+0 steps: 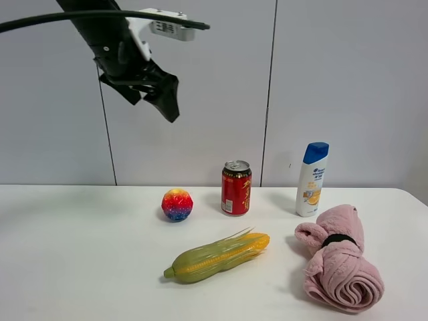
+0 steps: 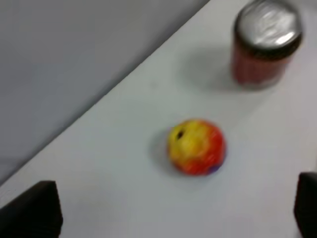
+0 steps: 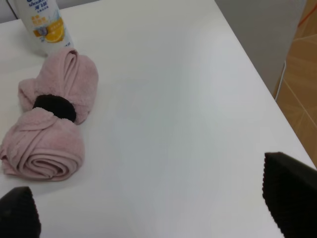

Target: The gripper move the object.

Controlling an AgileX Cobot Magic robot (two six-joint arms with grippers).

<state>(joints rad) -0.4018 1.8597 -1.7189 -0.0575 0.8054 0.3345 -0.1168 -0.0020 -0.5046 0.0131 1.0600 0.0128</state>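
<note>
White tabletop [image 1: 80, 254] bears a rainbow ball [image 1: 177, 204] beneath spread left jaws; right jaws spread too.

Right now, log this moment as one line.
left gripper: open, empty, high over table | multicoloured ball: on table, untouched, beside red can | right gripper: open, empty, pink towel in view

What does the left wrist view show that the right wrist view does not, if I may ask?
Only the left wrist view shows the multicoloured ball and the red can. Only the right wrist view shows the pink towel and the shampoo bottle. Both show the white table, and each its own open gripper: the left gripper and the right gripper.
</note>
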